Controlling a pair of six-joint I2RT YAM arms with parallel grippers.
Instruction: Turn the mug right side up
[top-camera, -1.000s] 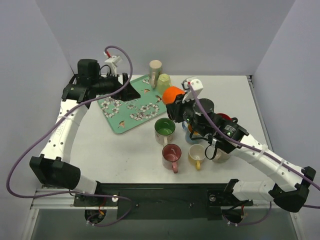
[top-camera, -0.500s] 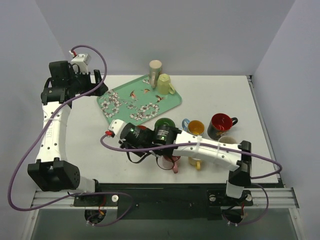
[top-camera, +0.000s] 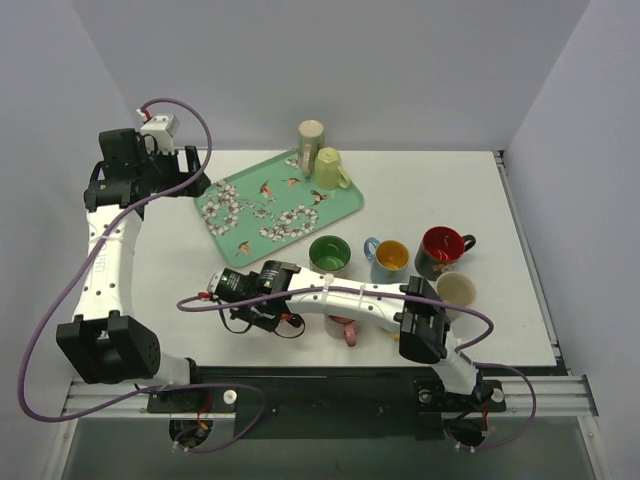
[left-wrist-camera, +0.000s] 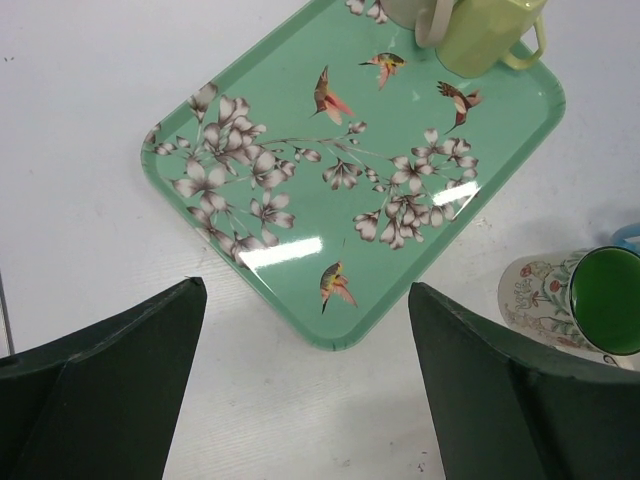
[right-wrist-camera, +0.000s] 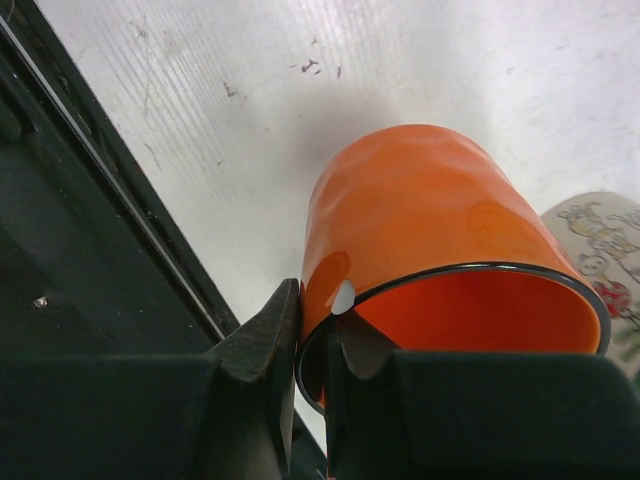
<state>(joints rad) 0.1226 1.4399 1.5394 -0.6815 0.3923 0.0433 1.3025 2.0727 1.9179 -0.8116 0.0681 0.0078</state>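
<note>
In the right wrist view an orange mug (right-wrist-camera: 410, 210) hangs a little above the white table beside the black front rail. Its open mouth faces the wrist and its base points away. My right gripper (right-wrist-camera: 318, 310) is shut on the mug's rim, one finger outside the wall and one inside. In the top view that gripper (top-camera: 262, 300) is low over the front left of the table, and the mug is hidden under it. My left gripper (top-camera: 195, 172) hovers at the far left by the tray's corner. It is open (left-wrist-camera: 300, 380) with nothing between its fingers.
A green floral tray (top-camera: 262, 208) carries an upside-down yellow-green mug (top-camera: 326, 168), with a beige cup (top-camera: 311, 140) beside it. Upright mugs stand mid-table: green-lined floral (top-camera: 328, 255), blue (top-camera: 388, 258), red-lined dark (top-camera: 440, 248), cream (top-camera: 456, 290) and pink (top-camera: 343, 328). The black front rail (right-wrist-camera: 90, 250) is close.
My right arm has swung from the table's middle to the front left, carrying the orange mug. My left gripper drew back off the tray to the far left and opened wider.
</note>
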